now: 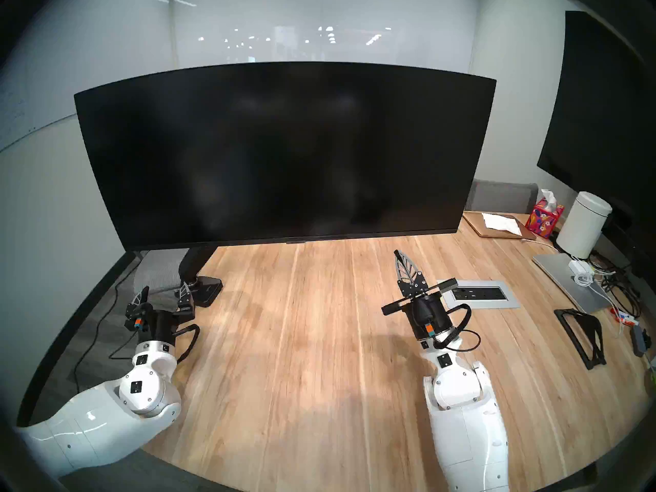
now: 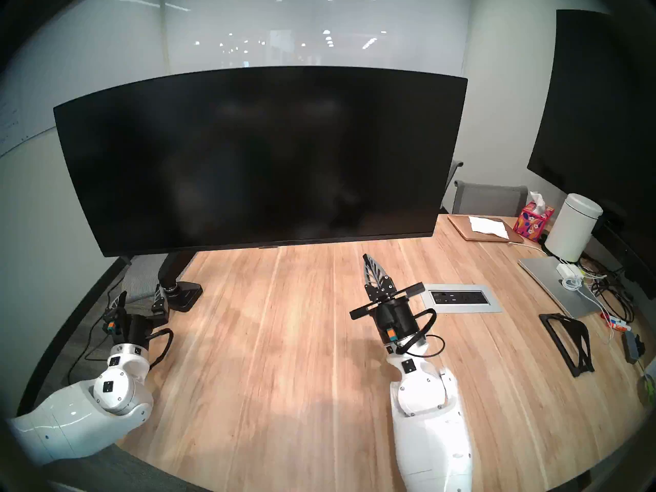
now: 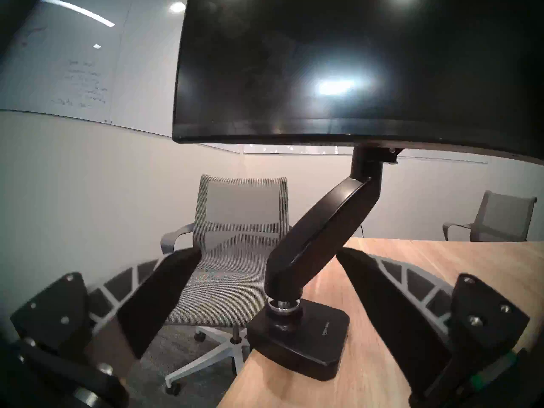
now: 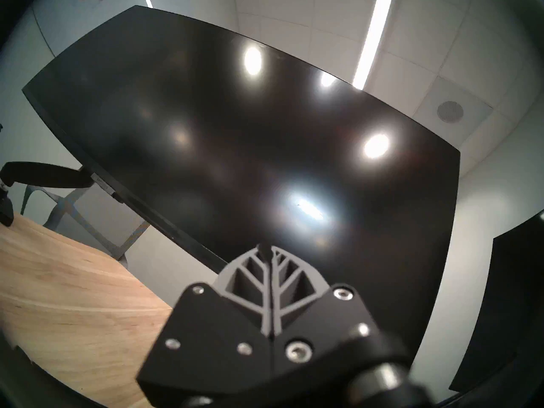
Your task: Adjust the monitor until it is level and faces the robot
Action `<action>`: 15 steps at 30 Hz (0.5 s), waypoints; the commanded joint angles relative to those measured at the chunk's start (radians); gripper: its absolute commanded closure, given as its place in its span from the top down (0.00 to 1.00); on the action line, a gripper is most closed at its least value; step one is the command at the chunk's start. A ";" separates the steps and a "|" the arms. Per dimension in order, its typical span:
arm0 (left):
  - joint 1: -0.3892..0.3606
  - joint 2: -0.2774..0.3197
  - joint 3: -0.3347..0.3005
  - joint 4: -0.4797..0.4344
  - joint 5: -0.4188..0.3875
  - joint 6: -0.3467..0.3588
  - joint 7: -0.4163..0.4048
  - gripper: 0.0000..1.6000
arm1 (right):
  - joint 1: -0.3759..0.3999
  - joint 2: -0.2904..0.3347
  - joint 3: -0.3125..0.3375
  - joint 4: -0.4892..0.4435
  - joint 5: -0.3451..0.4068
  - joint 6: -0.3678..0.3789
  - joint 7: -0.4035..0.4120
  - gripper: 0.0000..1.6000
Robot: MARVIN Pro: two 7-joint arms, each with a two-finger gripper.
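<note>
the left gripper [image 1: 164, 296] is held wide open and empty, near the monitor's black base [image 1: 207, 291]. the right gripper [image 1: 401, 258] is squeezed tight on nothing, below the monitor [image 1: 280, 150], which is held up over the table [image 1: 301, 338].

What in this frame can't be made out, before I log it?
- Monitor back and arm joint: hidden by its own screen in both head views.
- Whiteboard writing: too faint and small in the left wrist view.
- Monitor's right end: cut off by the left wrist view's edge.
</note>
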 commanded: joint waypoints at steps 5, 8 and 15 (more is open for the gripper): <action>-0.051 -0.001 -0.013 0.001 0.013 0.012 -0.017 1.00 | 0.009 0.000 -0.002 -0.016 0.004 -0.005 -0.002 0.08; -0.059 -0.005 -0.011 0.010 0.021 0.017 -0.021 1.00 | 0.009 0.000 -0.002 -0.016 0.004 -0.005 -0.002 0.08; -0.077 -0.013 -0.011 0.029 0.026 0.026 -0.031 1.00 | 0.009 0.000 -0.002 -0.016 0.004 -0.005 -0.002 0.08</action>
